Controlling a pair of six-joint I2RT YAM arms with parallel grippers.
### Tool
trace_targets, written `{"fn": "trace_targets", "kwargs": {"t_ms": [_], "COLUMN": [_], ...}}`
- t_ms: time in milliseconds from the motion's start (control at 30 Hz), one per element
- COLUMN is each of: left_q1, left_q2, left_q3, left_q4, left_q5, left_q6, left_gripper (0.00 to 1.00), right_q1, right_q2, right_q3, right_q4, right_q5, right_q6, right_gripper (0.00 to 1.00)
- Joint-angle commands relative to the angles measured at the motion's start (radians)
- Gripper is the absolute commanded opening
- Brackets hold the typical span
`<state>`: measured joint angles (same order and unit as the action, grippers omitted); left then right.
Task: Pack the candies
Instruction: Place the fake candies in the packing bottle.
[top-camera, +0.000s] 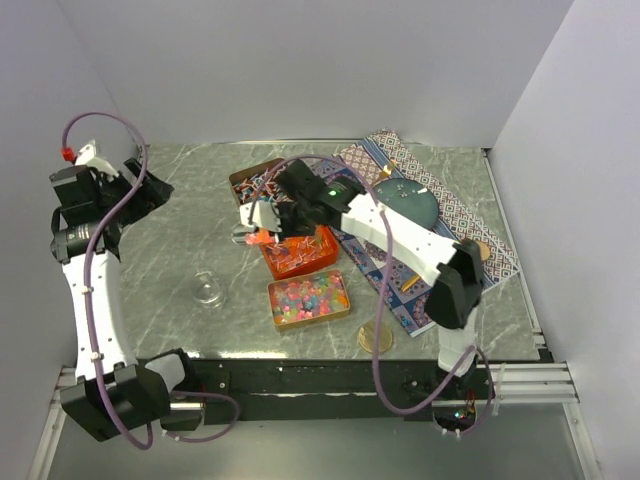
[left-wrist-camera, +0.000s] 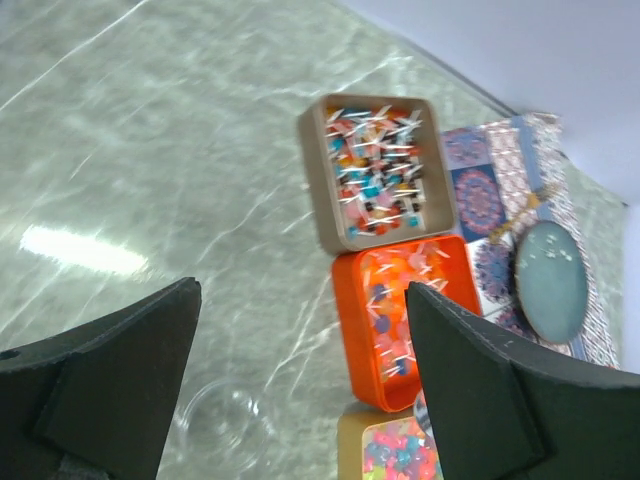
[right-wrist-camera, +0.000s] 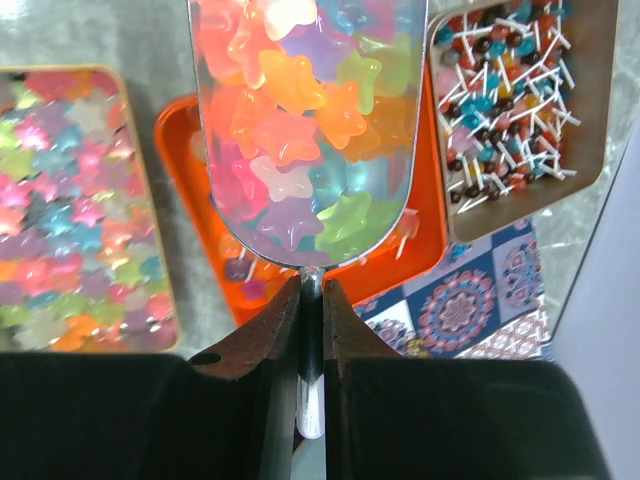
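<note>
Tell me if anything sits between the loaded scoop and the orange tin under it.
Nothing visible does. The right claw holds the scoop of star candies above the orange tin, whose top is open and uncovered.

Marble table (top-camera: 170, 270), three tins (left-wrist-camera: 318, 190), patterned mat (top-camera: 465, 225), glass (top-camera: 208, 290)

"Can you see the whole scoop (right-wrist-camera: 203, 170)?"

"No. Its top runs off the right wrist picture, and its handle shows between the right gripper's fingers."

"And from above?"

"The right arm (top-camera: 400, 235) covers part of the orange tin (top-camera: 275, 268) and the plate (top-camera: 415, 205). The candies (top-camera: 308, 298) are too tiny to tell apart."

"The gold tin (left-wrist-camera: 343, 445)?"

"Cut off at the bottom of the left wrist picture."
</note>
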<state>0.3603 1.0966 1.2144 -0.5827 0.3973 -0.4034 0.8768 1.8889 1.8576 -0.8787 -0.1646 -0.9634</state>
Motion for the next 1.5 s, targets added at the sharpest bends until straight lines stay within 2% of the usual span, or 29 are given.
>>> {"fn": "trace_targets", "kwargs": {"t_ms": [0, 167, 300, 500, 1100, 1467], "left_q1": [0.032, 0.068, 0.098, 0.129, 0.141, 0.143], "left_q2": [-0.012, 0.011, 0.052, 0.08, 0.052, 0.032], "left_q3": [0.027, 0.063, 0.125, 0.137, 0.086, 0.059], "left_q4": [-0.069, -0.091, -0.077, -0.091, -0.066, -0.065], "left_q5": [-0.061, -0.029, 0.026, 0.032, 0.04, 0.066], "left_q6": [0.023, -0.002, -0.04, -0.025, -0.044, -0.072], "left_gripper": [0.92, 0.93, 0.93, 0.93, 0.93, 0.93], "right_q1": [0.045, 0.117, 0.142, 0.186, 0.301, 0.34], "right_q2": [0.087, 0.177, 0.277, 0.326, 0.4, 0.412], "right_q3": [0.13, 0.161, 0.284, 0.342, 0.4, 0.42], "right_q4": [-0.095, -0.078, -0.131, -0.111, -0.083, -0.089], "right_q5": [0.056, 0.129, 0.145, 0.189, 0.487, 0.605], "right_q6": [-0.018, -0.012, 0.034, 0.028, -0.08, -0.123], "right_gripper": [0.0, 0.0, 0.0, 0.0, 0.0, 0.0]}}
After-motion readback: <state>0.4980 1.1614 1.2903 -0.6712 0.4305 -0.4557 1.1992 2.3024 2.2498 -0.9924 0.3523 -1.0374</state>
